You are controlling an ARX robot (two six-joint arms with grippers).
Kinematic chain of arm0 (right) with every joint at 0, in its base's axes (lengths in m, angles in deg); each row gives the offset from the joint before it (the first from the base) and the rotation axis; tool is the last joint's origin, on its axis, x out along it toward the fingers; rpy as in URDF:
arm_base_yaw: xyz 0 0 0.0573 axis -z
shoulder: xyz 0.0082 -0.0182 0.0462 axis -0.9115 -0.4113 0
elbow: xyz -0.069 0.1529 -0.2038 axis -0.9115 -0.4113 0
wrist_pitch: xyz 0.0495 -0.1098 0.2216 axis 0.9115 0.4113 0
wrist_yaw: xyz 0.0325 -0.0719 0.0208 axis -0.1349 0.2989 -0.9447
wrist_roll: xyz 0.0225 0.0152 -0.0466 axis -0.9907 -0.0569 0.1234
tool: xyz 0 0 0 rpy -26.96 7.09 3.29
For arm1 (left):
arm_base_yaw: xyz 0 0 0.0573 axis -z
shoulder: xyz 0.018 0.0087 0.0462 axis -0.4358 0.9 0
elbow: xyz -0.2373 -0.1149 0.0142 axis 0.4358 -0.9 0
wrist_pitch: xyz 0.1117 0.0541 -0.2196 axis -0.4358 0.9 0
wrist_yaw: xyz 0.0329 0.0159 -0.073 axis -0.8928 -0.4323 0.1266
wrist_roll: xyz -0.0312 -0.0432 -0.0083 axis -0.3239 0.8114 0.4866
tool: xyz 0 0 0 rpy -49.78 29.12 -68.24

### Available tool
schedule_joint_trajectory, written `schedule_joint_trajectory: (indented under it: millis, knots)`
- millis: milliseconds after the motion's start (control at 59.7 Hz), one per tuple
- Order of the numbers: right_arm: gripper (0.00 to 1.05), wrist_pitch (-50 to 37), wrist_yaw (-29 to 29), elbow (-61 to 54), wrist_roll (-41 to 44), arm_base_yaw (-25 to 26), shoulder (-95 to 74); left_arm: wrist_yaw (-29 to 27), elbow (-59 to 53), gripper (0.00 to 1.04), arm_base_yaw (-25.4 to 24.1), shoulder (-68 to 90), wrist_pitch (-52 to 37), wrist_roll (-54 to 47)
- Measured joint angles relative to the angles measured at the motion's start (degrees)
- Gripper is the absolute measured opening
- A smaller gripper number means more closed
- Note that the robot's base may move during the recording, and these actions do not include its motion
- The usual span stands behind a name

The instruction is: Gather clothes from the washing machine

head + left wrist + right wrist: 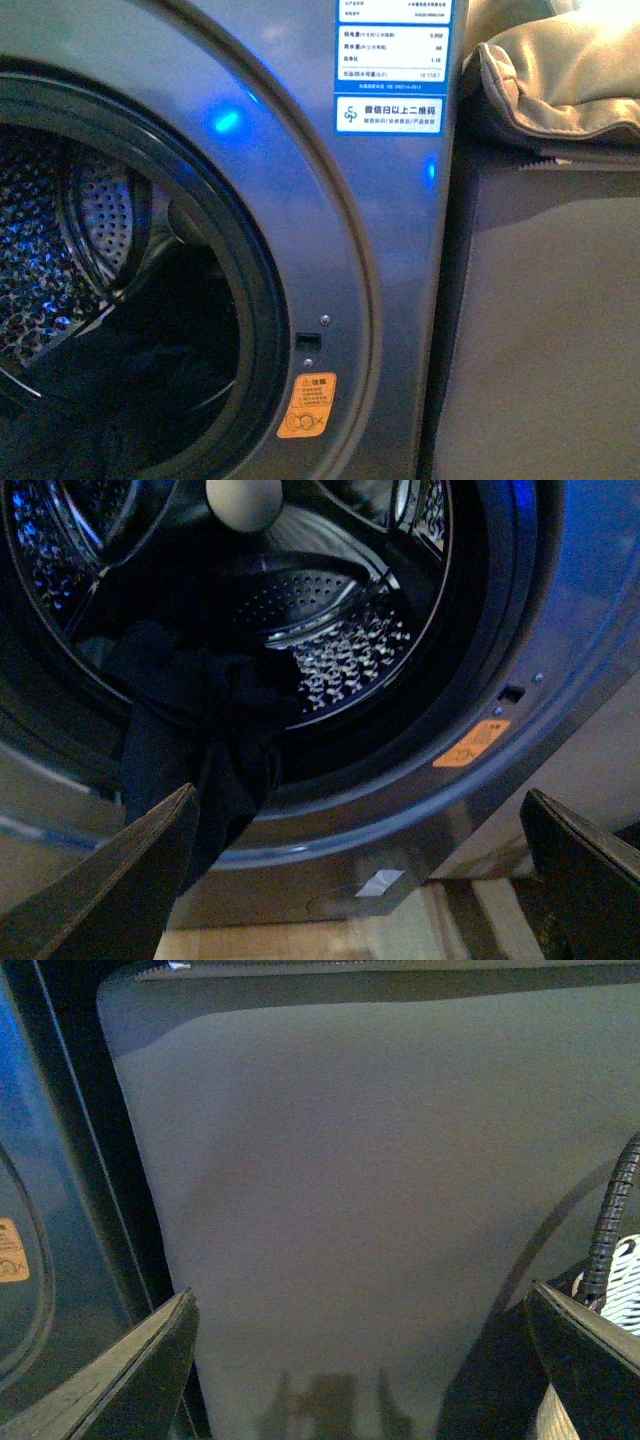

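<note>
The grey washing machine (380,250) fills the front view, its round black-rimmed porthole (245,300) open onto the perforated drum (60,240). The dark navy clothes (190,730) lie in the drum and hang over the porthole's lower rim in the left wrist view; in the front view they show as a dark heap (130,350). My left gripper (365,880) is open and empty, just outside and below the porthole, one finger (120,880) close beside the hanging cloth. My right gripper (360,1360) is open and empty, facing a grey panel (350,1180) beside the machine.
A beige cushion (560,80) lies on a dark grey cabinet (540,330) right of the machine. A pale ball (243,502) sits inside the drum. An orange sticker (306,405) and a blue-white label (392,60) mark the machine's front. A woven basket's edge (625,1285) and a black hose (610,1220) show in the right wrist view.
</note>
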Motion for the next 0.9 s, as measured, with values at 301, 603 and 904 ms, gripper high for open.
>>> schedule_joint_trajectory:
  millis: [301, 603, 904]
  knots:
    - [0.97, 0.0, 0.0, 0.0, 0.0, 0.0, 0.0, -2.6, 11.9, 0.98, 1.7, 30.0, -14.2, -2.2]
    - [0.97, 0.0, 0.0, 0.0, 0.0, 0.0, 0.0, -4.7, 26.0, 0.98, 3.2, 54.0, -15.1, -5.3]
    - [0.97, 0.0, 0.0, 0.0, 0.0, 0.0, 0.0, -7.1, 39.2, 0.98, 3.4, 67.2, -10.1, -9.1]
